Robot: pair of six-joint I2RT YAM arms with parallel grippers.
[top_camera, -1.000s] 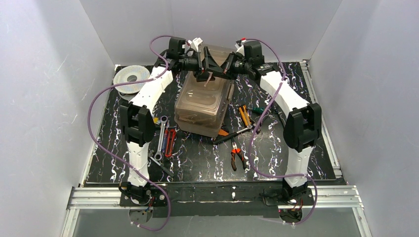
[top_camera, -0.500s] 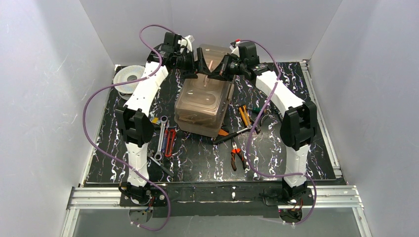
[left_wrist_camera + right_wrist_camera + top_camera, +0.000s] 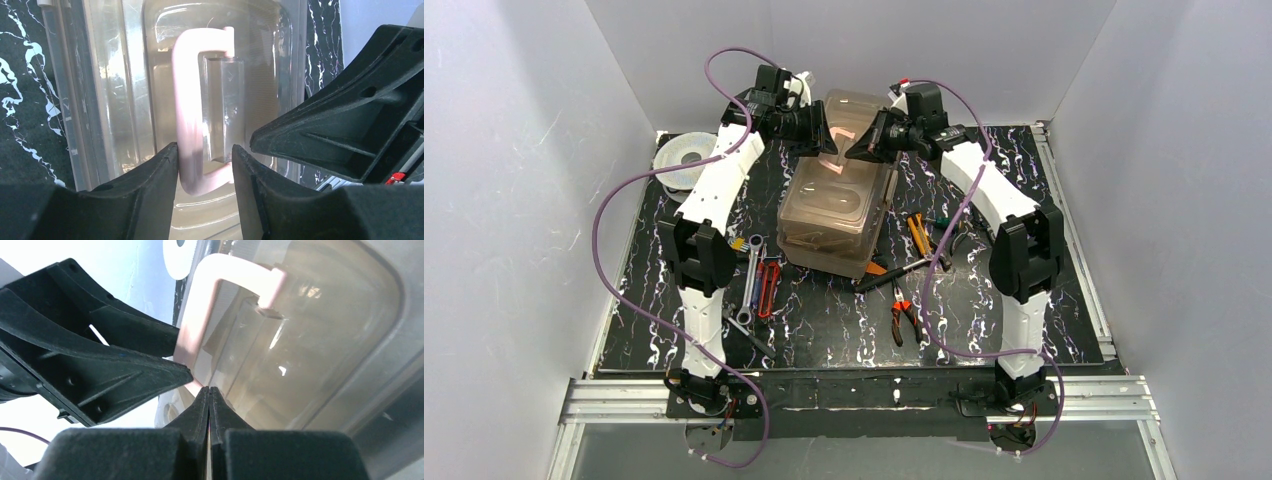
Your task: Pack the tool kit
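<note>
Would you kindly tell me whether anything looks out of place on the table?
Yes: tools lie loose on the mat outside the toolbox, with wrenches and a red tool on its left and orange pliers on its right. The box also sits slightly askew to the mat's edges.

The tan toolbox (image 3: 829,240) stands on the desk, closed under its translucent brown lid (image 3: 844,195). A cream handle (image 3: 186,100) sits on the lid's far half. Wrenches (image 3: 751,268) lie just left of the toolbox, screwdrivers (image 3: 918,234) just right of it, and orange pliers (image 3: 904,320) near its front right corner.
</note>
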